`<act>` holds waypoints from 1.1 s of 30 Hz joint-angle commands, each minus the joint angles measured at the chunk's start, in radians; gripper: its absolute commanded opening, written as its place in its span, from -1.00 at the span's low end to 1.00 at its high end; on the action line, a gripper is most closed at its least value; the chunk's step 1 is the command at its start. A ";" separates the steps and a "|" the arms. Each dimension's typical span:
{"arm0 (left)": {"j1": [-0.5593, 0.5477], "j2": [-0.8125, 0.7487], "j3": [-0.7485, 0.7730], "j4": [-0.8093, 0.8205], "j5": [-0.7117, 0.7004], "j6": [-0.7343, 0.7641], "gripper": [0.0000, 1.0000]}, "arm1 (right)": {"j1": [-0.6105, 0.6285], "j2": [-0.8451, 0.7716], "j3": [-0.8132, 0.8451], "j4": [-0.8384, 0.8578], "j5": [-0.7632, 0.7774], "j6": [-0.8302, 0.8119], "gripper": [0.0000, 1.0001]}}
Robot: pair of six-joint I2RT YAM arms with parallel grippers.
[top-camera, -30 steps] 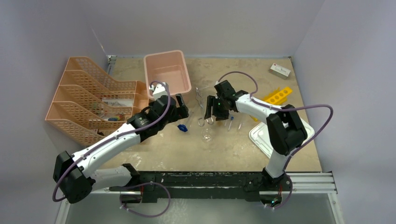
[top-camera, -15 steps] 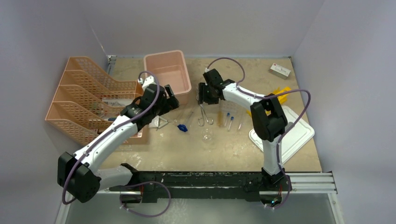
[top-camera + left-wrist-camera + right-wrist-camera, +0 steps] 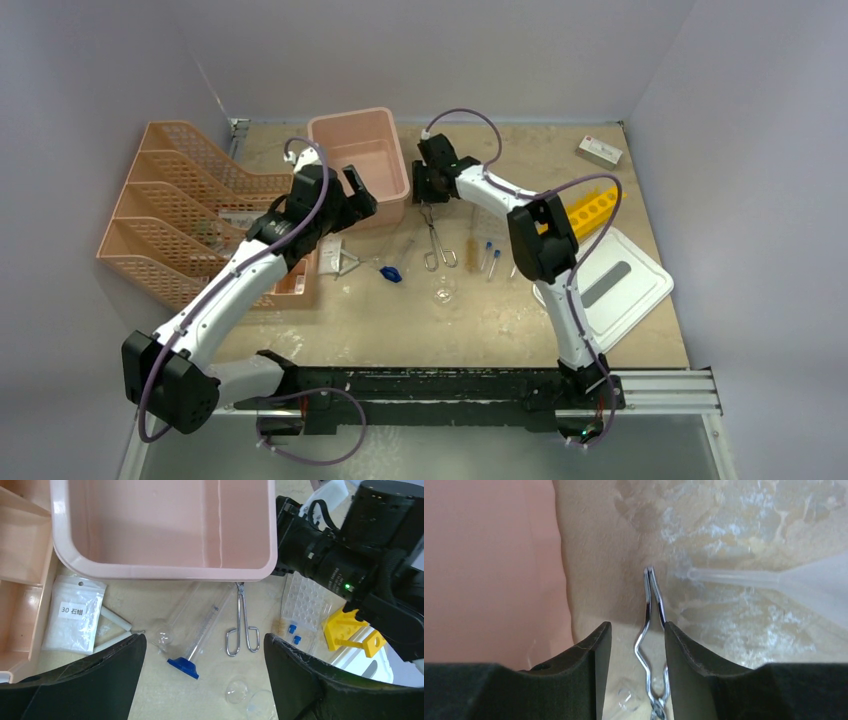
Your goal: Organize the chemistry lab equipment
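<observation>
If right gripper (image 3: 637,627) clamps: metal scissor-tongs (image 3: 650,577) between its half-open, empty fingers (image 3: 589,655) may skid forward
Cause: thin wire sitting off-centre
Left gripper (image 3: 203,645): wide open, empty

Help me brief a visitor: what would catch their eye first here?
The right gripper, beside the pink bin, straddles the metal tongs near their tips. The left gripper hangs wide open above a blue-based measuring cylinder. Orange mesh trays fill the far left.
</observation>
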 commanded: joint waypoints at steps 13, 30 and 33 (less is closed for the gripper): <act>0.007 -0.015 0.054 0.045 -0.088 0.069 0.73 | 0.000 0.126 0.196 -0.028 0.065 -0.137 -0.28; 0.007 -0.069 0.002 0.146 -0.056 0.082 0.72 | 0.000 0.093 0.071 0.142 0.079 -0.270 -0.60; 0.007 -0.070 -0.001 0.147 -0.058 0.077 0.72 | 0.001 0.065 0.022 0.176 0.085 -0.280 -0.72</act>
